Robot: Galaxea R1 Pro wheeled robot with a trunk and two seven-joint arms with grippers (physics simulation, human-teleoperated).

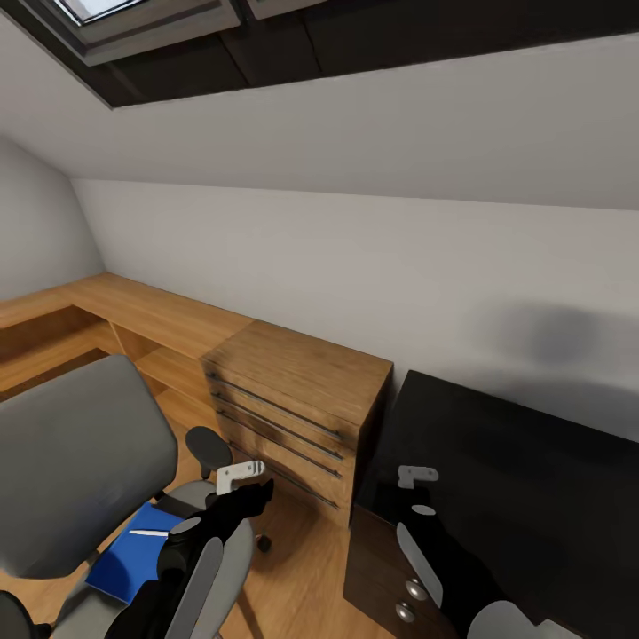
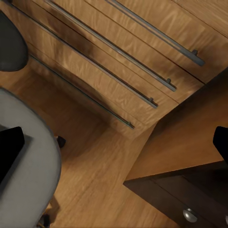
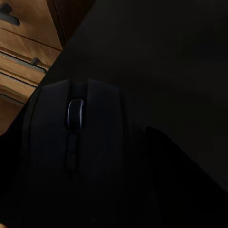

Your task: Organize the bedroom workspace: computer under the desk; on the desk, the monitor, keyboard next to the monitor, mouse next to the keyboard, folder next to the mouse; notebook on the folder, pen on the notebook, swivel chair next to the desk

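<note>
Wooden drawer unit (image 1: pixel 297 404) stands between swivel chair (image 1: pixel 80 461) and desk (image 1: pixel 524 479)

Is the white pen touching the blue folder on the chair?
Touching. In the head view the pen lies flat on the blue folder, no gap showing.

**Wood, cloth and dark plastic**

The drawer chest (image 1: pixel 297 390) is warm grained wood with thin metal bar handles. The desk (image 1: pixel 532 479) has a black, slightly glossy top. The swivel chair (image 1: pixel 75 461) looks like matt grey cloth. The mouse (image 3: pixel 71 156) is smooth, matt black plastic. The folder (image 1: pixel 133 550) is plain blue.
</note>
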